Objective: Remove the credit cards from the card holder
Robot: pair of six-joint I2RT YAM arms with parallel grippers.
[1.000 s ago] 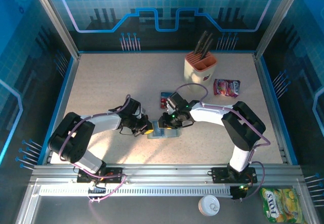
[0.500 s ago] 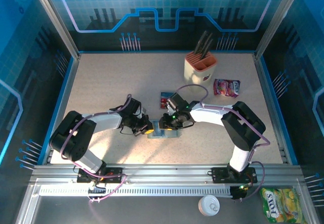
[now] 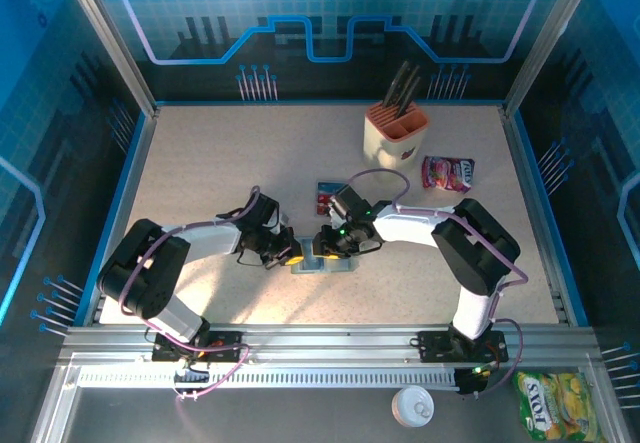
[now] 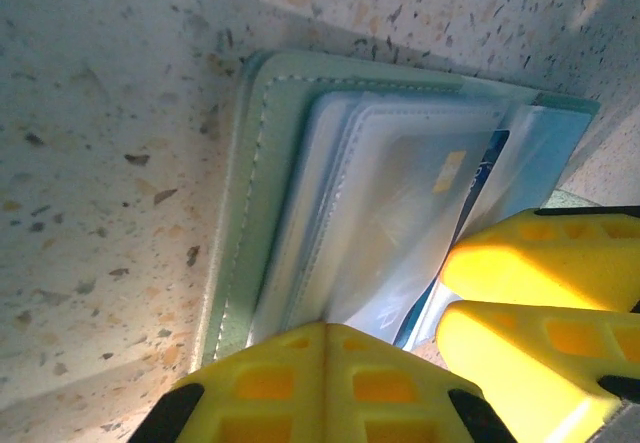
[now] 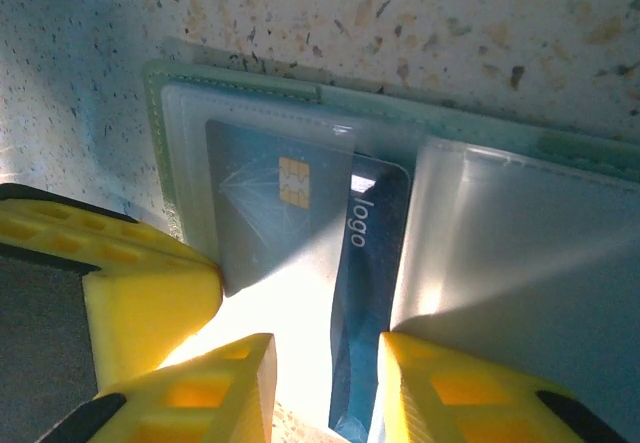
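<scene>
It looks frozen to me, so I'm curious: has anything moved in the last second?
Barely: the right arm's elbow drifted slightly left. Nothing was grabbed or released. The shut left gripper still presses the open card holder, and the right gripper still straddles the blue card, open.

The card holder [image 3: 322,262] lies open at the centre of the desk [image 3: 220,163], the left claw [image 3: 291,258] at its 9 o'clock edge and the right claw [image 3: 335,247] at its 1 o'clock. A loose card [image 3: 326,197] lies just beyond at 12 o'clock. The knife block [image 3: 396,135] stands at 1 o'clock and the snack packet [image 3: 448,174] at 2 o'clock.
</scene>
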